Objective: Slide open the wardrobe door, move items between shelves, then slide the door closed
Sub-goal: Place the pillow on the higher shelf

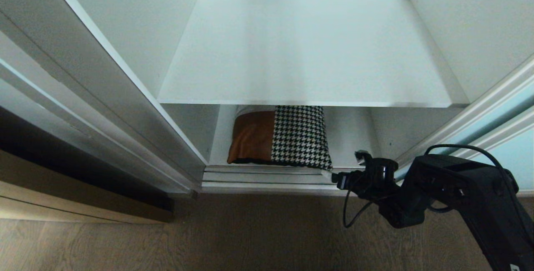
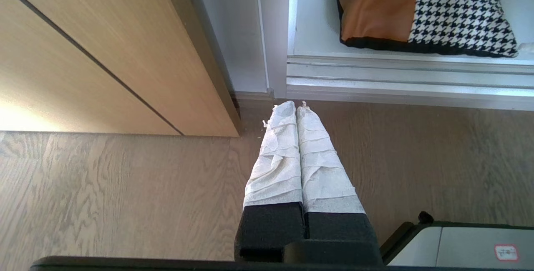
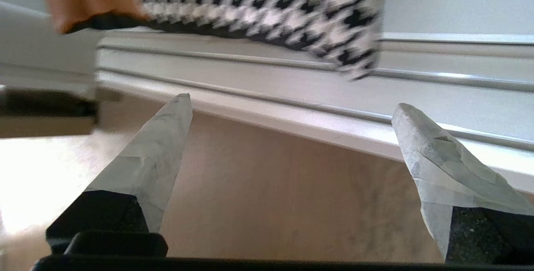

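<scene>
The wardrobe stands open. The cushion (image 1: 279, 137), tan leather on one half and houndstooth on the other, lies on the bottom shelf (image 1: 352, 135), under the bare white upper shelf (image 1: 304, 49). The sliding wardrobe door (image 1: 515, 100), pale aqua glass in a silver frame, is pushed to the right. My right gripper (image 1: 340, 170) hovers low over the floor just in front of the cushion's right corner. In the right wrist view it (image 3: 292, 104) is open and empty, with the cushion (image 3: 267, 8) beyond the door track (image 3: 292, 74). My left gripper (image 2: 294, 106) is shut and empty, parked over the floor.
A tan wood-grain cabinet (image 2: 104, 54) stands to the left of the wardrobe, with a grey frame (image 1: 104, 108) between them. Wood flooring (image 1: 250, 237) runs in front. The raised silver track (image 1: 267, 177) edges the bottom shelf. Part of my base (image 2: 459, 246) shows near the left arm.
</scene>
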